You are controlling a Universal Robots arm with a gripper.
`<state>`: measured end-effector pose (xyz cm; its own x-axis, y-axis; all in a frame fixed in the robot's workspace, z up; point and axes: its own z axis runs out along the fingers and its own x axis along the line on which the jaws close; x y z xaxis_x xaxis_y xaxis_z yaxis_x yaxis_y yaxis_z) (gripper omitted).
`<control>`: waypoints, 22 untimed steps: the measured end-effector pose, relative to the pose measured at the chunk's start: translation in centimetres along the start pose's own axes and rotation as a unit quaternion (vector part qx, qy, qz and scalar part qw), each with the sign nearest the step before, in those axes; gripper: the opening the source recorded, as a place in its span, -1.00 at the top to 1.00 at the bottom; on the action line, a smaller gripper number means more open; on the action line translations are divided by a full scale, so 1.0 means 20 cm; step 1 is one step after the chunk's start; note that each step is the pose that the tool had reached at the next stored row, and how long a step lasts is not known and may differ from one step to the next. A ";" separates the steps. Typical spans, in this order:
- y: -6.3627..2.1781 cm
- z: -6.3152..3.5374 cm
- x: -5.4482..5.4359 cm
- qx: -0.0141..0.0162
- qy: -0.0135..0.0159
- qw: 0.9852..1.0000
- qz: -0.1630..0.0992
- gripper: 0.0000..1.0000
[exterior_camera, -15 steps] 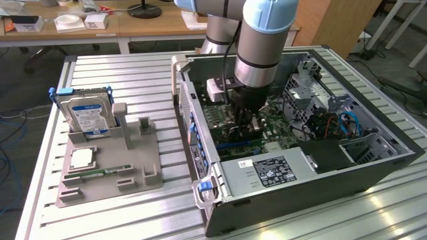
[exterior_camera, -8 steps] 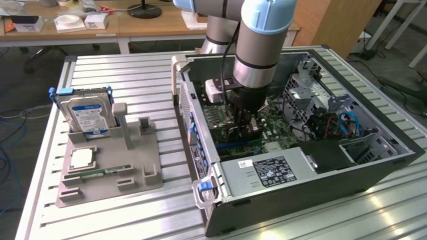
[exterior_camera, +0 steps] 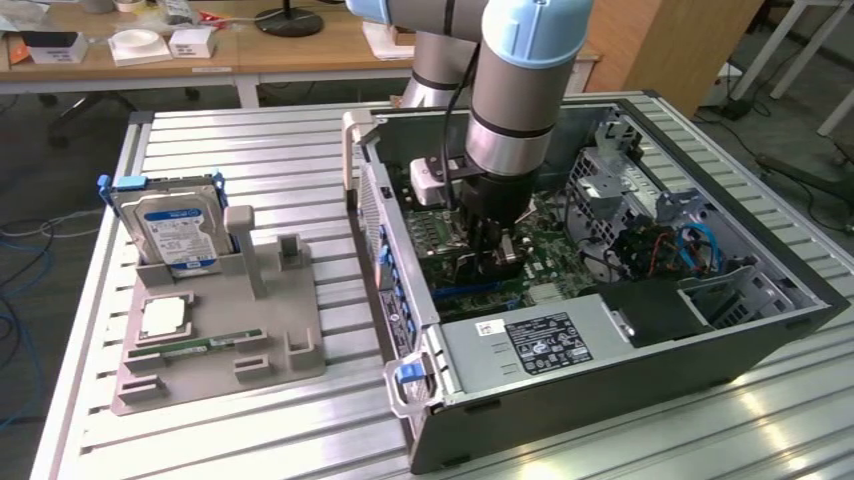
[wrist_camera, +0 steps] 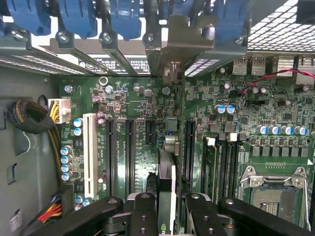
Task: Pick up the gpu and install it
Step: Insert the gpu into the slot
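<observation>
Exterior view high above the open case (exterior_camera: 601, 395); wrist view close over the shared motherboard (wrist_camera: 123, 98).

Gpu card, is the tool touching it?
Touching. In the wrist view the tool grips the gpu edge-on, a finger against each side.

Gripper (exterior_camera: 489, 240) low inside open computer case (exterior_camera: 667, 375), gpu (exterior_camera: 491, 266) clamped edge-down at motherboard (exterior_camera: 567, 250), hard drive (exterior_camera: 171, 230) upright in grey holder (exterior_camera: 214, 355) on tabletop (exterior_camera: 267, 160)
</observation>
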<state>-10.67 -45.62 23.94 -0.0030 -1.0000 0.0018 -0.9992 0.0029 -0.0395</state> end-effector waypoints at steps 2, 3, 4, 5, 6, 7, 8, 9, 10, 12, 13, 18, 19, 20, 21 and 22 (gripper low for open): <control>0.002 0.012 0.00 0.000 0.000 1.000 0.000 0.47; 0.002 0.022 0.00 0.000 0.000 1.000 0.000 0.47; 0.002 0.024 0.00 0.000 0.000 1.000 0.000 0.47; 0.002 0.024 0.00 0.000 0.000 1.000 0.000 0.47; 0.002 0.024 0.00 0.000 0.000 1.000 0.000 0.47; 0.002 0.024 0.00 0.000 0.000 1.000 0.000 0.47; 0.002 0.024 0.00 0.000 0.000 1.000 0.000 0.47; 0.002 0.025 0.00 0.000 0.000 1.000 0.000 0.47; 0.002 0.024 0.00 0.000 0.000 1.000 0.000 0.47; 0.002 0.024 0.00 0.000 0.000 1.000 0.000 0.47; 0.002 0.025 0.00 0.000 0.000 1.000 0.000 0.47; 0.002 0.024 0.00 0.000 0.000 1.000 0.000 0.47; 0.002 0.024 0.00 0.000 0.000 1.000 0.000 0.47; 0.002 0.024 0.00 0.000 0.000 1.000 0.000 0.47; 0.002 0.024 0.00 0.000 0.000 1.000 0.000 0.47; 0.002 0.025 0.00 0.000 0.000 1.000 0.000 0.47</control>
<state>-10.69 -45.62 23.45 -0.0030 -1.0000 0.0010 -0.9992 0.0029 -0.0395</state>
